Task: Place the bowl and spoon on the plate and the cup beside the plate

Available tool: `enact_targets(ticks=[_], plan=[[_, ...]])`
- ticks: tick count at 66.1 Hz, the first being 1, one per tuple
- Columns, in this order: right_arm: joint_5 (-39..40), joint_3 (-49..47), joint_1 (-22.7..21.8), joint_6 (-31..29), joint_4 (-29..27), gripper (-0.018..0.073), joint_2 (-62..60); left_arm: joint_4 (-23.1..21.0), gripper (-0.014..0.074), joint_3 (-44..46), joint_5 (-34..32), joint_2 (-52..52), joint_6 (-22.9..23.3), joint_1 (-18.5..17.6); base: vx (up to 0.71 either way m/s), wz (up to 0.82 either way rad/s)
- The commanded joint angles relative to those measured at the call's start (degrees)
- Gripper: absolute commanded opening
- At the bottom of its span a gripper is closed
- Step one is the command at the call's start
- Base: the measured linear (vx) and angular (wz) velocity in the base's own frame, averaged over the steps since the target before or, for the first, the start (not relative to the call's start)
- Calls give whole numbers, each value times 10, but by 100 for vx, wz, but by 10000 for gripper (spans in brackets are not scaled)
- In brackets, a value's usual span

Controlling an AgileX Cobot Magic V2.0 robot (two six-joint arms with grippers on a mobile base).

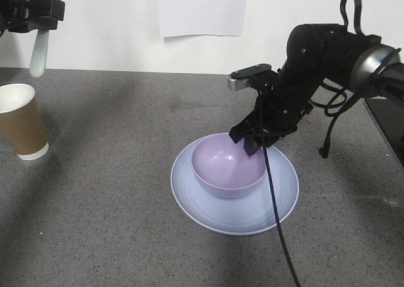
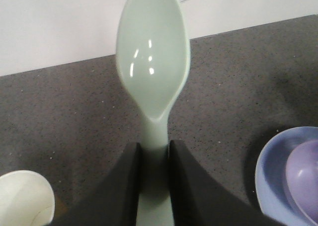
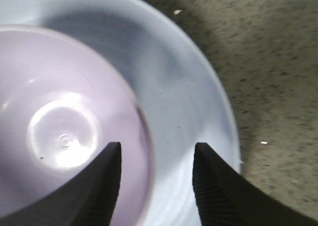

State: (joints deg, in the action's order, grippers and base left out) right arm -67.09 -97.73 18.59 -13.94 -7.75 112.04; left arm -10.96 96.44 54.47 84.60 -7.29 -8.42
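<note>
Nearest the front camera lies the plate (image 1: 278,202), flat on the grey speckled tabletop (image 1: 113,224), with the bowl (image 1: 224,167) standing upright on it, slightly toward the far side so that a wider band of plate shows in front. At the bowl's far right edge the right hand (image 3: 156,154) hangs low with its jaws spread: the wrist view shows one finger (image 3: 107,179) over the bowl's inside and the other over the plate, the rim running between them with room to spare on both sides. A black cable (image 1: 278,236) drops from that arm across the plate's right part and over the tabletop. Well apart, at the left edge, the cup (image 1: 22,120) stands upright on the tabletop, open end up. Above it, clear of the surface, the left hand (image 2: 154,146) pinches the handle of the spoon (image 2: 151,62) between its two dark fingers, the oval head sticking out beyond them and pointing upward. On the pale wall behind hangs a white paper sheet (image 1: 202,9).
</note>
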Motion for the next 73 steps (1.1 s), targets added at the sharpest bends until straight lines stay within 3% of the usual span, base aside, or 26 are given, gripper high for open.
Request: enact_targets(ticks=[1,16,24,32,41,53,61,73], plan=[[30,-17,0,11,23,350,-61,-56,1,18,-32,-21,-37,-4,0,0],[84,-17,0,23,41,349,-174,-193,3,18,-22,-20,-193,-4,0,0],[104,-17,0,28,45,349,-244,-235,3,19,-22,-10,-218,-8,0,0],[106,-17,0,29,45,349,-315,-237,3,20,-20,13,-237,-40,0,0],[97,-16,0,30,45,349,-385,-211,3,47,-4,57,-237,-87,0,0],[66,-16,0,30,49,349,-454,-146,3,128,78,143,-211,-149,0,0],[31,-15,0,30,59,349,-480,-77,3,196,141,204,-179,-190,0,0],[-10,-13,0,39,110,349,-491,27,3,232,152,254,-158,-256,0,0]])
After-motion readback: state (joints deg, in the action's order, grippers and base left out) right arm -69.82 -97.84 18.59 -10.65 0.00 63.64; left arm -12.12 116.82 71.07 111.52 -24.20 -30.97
